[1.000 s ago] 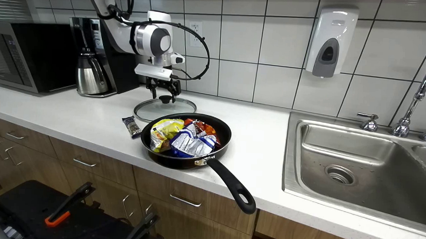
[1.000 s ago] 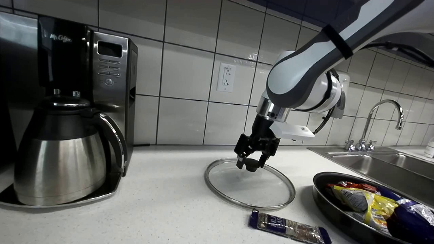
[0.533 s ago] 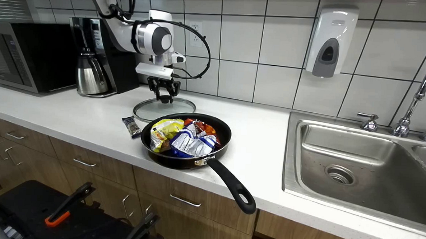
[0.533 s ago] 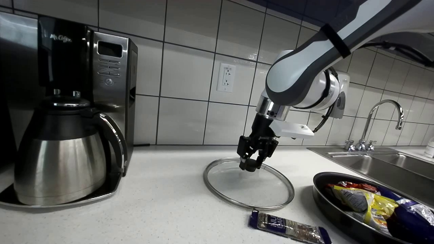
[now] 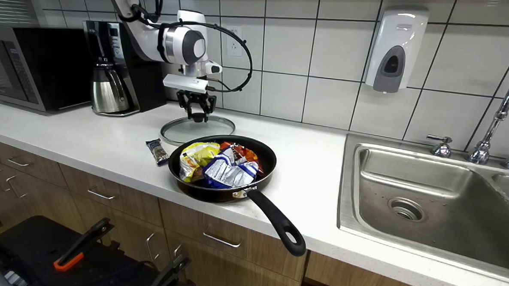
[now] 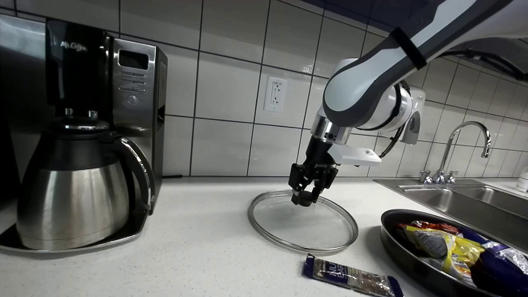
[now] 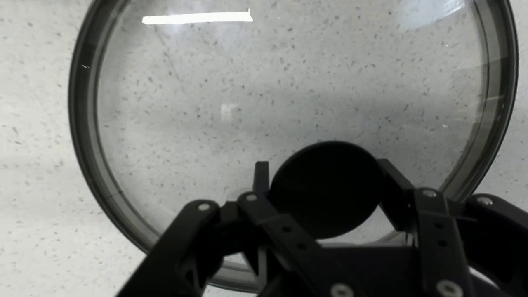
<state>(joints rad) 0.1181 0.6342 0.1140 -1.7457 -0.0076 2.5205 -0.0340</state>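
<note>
In an exterior view, white counter (image 5: pixel 309 162) runs from left edge to lower right, with a black frying pan (image 5: pixel 211 195) near centre and the glass lid (image 5: pixel 195 131) just above and left of it; whether the lid touches the counter is hard to tell. The gripper (image 6: pixel 305 199) points down over the lid; crumpled bags (image 5: pixel 228 170) lie in the pan, and a wrapped bar (image 5: pixel 157 152) lies left of it. In the wrist view, lower and right of centre, the gripper pinches the lid's black knob (image 7: pixel 330 187).
</note>
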